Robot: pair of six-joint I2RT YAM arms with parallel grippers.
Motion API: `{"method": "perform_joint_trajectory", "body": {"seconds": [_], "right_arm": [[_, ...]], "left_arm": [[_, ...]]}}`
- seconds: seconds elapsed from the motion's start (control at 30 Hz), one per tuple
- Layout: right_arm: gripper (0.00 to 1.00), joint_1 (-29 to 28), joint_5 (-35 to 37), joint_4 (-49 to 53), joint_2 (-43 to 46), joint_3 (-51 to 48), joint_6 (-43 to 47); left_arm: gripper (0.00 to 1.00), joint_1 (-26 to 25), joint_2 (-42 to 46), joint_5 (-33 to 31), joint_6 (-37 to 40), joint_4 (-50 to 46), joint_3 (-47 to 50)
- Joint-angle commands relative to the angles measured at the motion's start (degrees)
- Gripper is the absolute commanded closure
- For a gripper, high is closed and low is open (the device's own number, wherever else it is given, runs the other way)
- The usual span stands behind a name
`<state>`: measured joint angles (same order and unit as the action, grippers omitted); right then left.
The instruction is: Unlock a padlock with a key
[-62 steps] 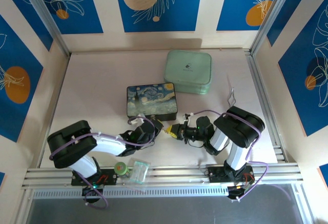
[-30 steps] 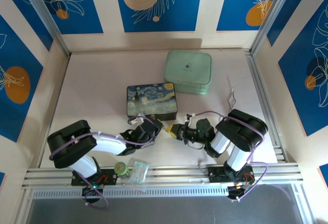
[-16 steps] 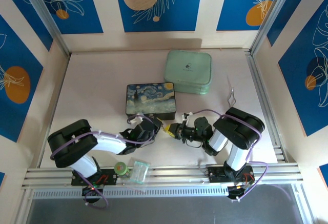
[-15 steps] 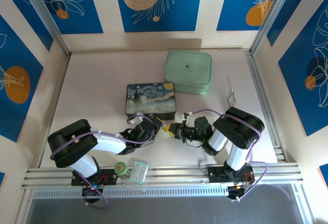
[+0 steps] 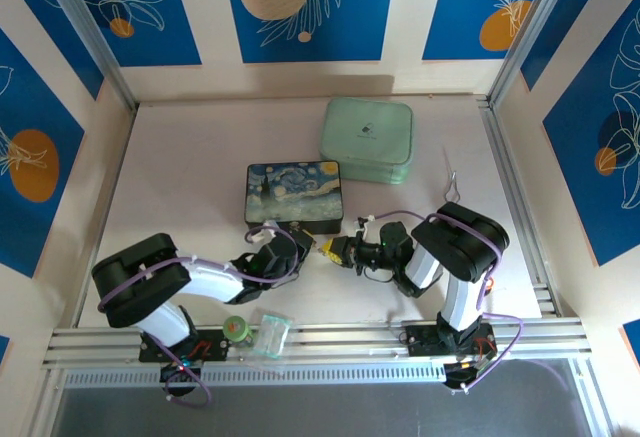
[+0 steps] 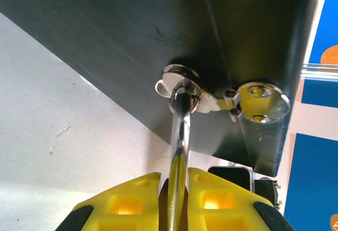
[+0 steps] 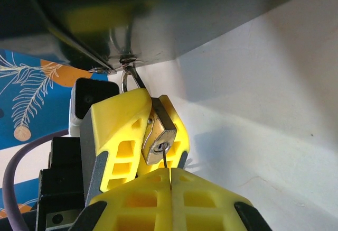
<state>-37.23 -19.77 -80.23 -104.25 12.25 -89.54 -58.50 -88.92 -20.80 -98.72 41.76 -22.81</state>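
**Sam:** What is the biggest thing here?

**Mia:** The pale worktop (image 5: 180, 177). Next is the green case (image 5: 367, 141), just behind the painted box (image 5: 295, 195). The box sits in the middle.

**Sam:** Where are the grippers?

**Mia:** Both are at the front side of the box, nose to nose. The left gripper (image 6: 176, 175) is squeezed shut on the padlock (image 7: 160, 133). The right gripper (image 7: 170, 172) is pinched tight on the key (image 7: 165, 161).

**Sam:** And where is the padlock?

**Mia:** It hangs from the box's front. Its shiny shackle (image 6: 179, 120) goes through the ring on the box's latch (image 6: 253, 96).

**Sam:** And the key?

**Mia:** Its tip is right at the keyhole, in the end of the padlock that points away from the box. I can't tell if it is inside.

**Sam:** Will they be hard to hold?

**Mia:** I think so. The padlock looks hard and smooth, and it can swing on the ring. Holding its flat sides should stop it from turning. The key looks very thin and light. It could slip or bend, so it is best pinched on its flat end and pushed in straight.
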Motion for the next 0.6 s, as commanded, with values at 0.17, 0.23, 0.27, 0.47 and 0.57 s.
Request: {"method": "perform_joint_trajectory", "body": {"seconds": [0.17,0.23,0.27,0.47,0.57], "right_arm": [[1.0,1.49,-1.88,-0.09,-2.28,1.79,-1.56],[1.0,2.19,-2.38,-0.1,-2.28,1.79,-1.95],[1.0,2.56,-2.7,-0.07,-2.47,1.86,-2.14],[1.0,3.25,-4.49,-0.04,-3.44,2.85,-2.65],[1.0,2.61,-4.53,-0.11,-4.51,3.39,-3.38]], "left_arm": [[1.0,-0.3,-1.69,4.25,0.54,9.84,-0.87],[1.0,-0.24,-1.76,3.95,0.37,10.59,-0.42],[1.0,-0.26,-1.82,3.9,0.44,11.44,-0.16],[1.0,-0.3,-2.49,4.6,0.71,10.95,-0.66],[1.0,-0.3,-3.35,4.21,0.92,12.84,-0.51]]}}
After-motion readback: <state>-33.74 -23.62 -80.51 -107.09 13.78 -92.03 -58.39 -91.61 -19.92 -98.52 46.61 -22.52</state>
